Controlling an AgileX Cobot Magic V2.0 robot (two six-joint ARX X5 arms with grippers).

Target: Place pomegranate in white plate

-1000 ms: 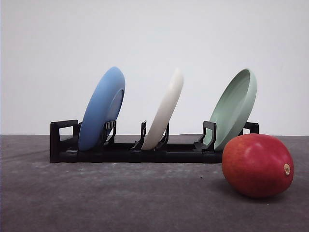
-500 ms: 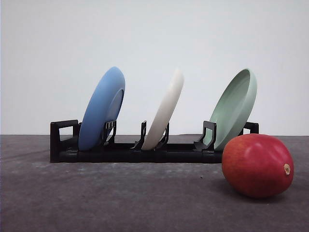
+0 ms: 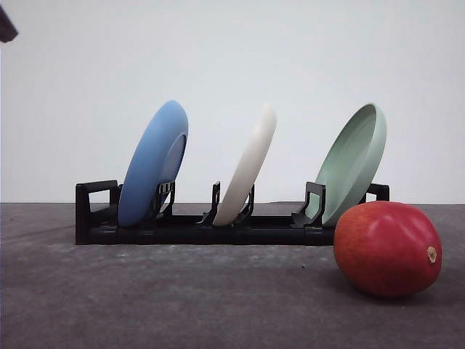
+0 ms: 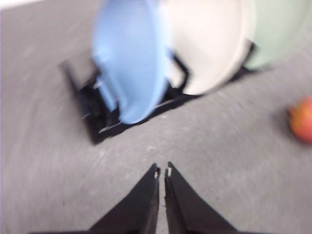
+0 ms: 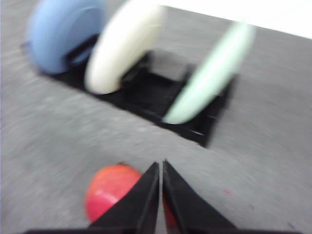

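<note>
The red pomegranate (image 3: pixel 387 249) lies on the grey table at the front right, its tan stem nub pointing right. The white plate (image 3: pixel 248 166) stands on edge in the middle slot of a black rack (image 3: pixel 182 229). My left gripper (image 4: pixel 162 172) is shut with nothing in it, hovering over bare table in front of the rack; the pomegranate (image 4: pixel 302 118) is off to its side. My right gripper (image 5: pixel 161 165) is shut and empty, above the pomegranate (image 5: pixel 111 195), with the white plate (image 5: pixel 122 48) beyond it.
A blue plate (image 3: pixel 153 163) leans in the rack's left slot and a pale green plate (image 3: pixel 354 161) in the right slot, just behind the fruit. A dark bit of arm (image 3: pixel 6 27) shows at the top left corner of the front view.
A dark piece of arm has come into the front view's top left corner. The fruit, plates and rack have not moved.
</note>
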